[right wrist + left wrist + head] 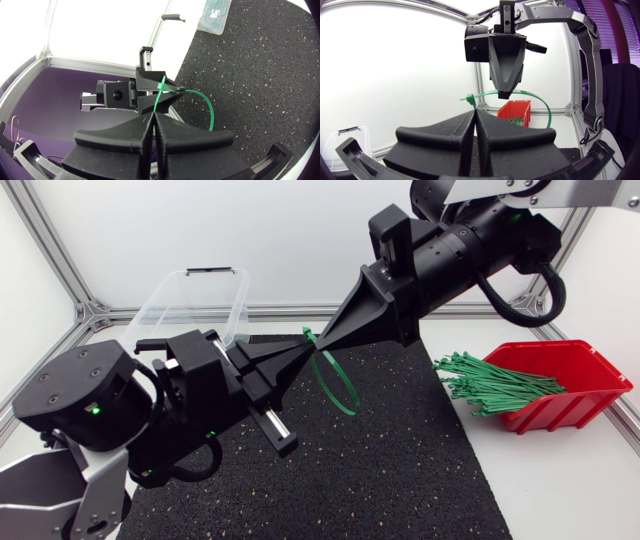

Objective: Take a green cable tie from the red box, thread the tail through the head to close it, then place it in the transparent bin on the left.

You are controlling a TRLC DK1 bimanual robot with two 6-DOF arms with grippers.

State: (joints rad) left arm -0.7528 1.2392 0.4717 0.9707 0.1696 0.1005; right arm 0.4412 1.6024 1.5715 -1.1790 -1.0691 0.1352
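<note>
Green tie (468,97) looped, R hand (505,94) gripping it, L hand (300,353) clenched, clear bin (222,27) contents only in R-wrist view.

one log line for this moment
phase: threading | left gripper: shut on cable tie | right gripper: shut on cable tie | loop: hanging over mat | closure: unclear

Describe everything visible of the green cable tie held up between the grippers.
The green cable tie is a thin, flexible plastic strap bent into a loop. Both the left gripper and right gripper pinch it near its small head, where their tips meet, in the air above the black mat. The loop hangs free below, touching nothing else.
</note>
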